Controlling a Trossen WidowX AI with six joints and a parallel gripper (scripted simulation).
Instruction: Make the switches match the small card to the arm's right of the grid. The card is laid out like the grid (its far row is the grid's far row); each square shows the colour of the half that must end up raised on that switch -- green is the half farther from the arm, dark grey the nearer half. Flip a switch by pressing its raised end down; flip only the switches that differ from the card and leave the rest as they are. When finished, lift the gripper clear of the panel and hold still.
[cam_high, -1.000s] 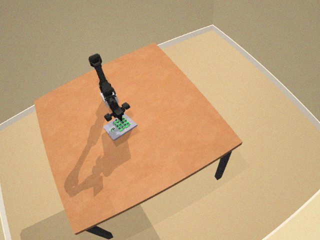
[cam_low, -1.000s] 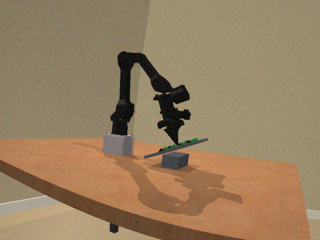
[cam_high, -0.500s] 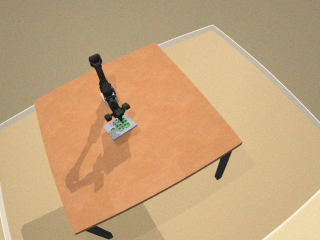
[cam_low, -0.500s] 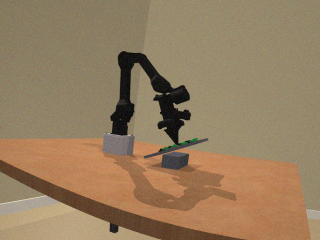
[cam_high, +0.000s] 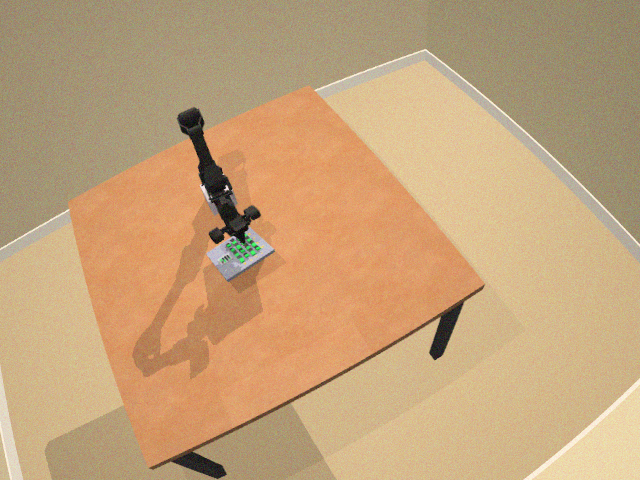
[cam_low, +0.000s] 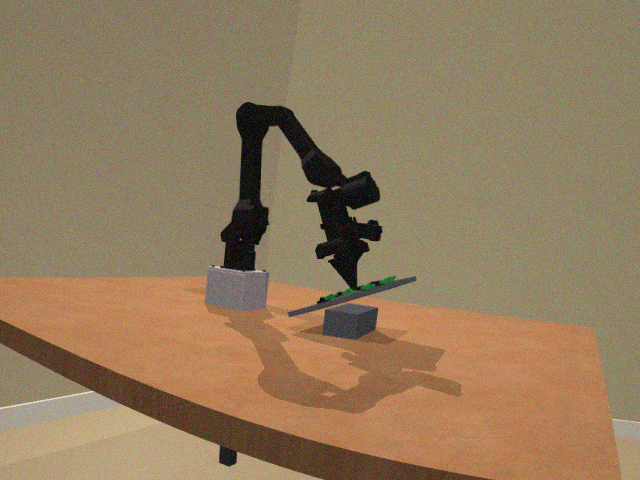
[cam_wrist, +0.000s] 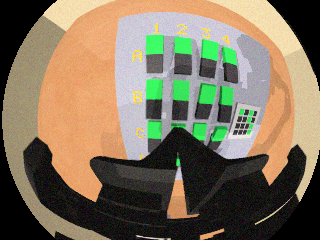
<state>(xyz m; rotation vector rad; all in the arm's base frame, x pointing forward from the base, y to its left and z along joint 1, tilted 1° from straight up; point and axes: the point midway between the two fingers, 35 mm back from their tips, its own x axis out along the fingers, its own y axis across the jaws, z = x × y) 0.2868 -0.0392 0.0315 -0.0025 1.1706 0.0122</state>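
We see a tilted grey rectangular panel (cam_high: 230, 272) (cam_low: 299, 312) (cam_wrist: 127, 50), its far edge raised.
On it we find green-and-dark-grey rocker switches (cam_high: 241, 250) (cam_low: 379, 284) (cam_wrist: 181, 90) in a lettered, numbered grid, green halves far, dark halves near; the nearer rows are partly hidden from us. Right of the grid lies a small white-bordered square-patterned card (cam_high: 224, 259) (cam_wrist: 245, 120), mostly dark with some green.

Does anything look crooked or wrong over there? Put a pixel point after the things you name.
Only the switch panel (cam_high: 219, 268) (cam_low: 305, 311) (cam_wrist: 131, 37) looks askew: it slopes over the grey block (cam_low: 343, 322), its far edge higher. Nothing looks spilled or visibly broken.
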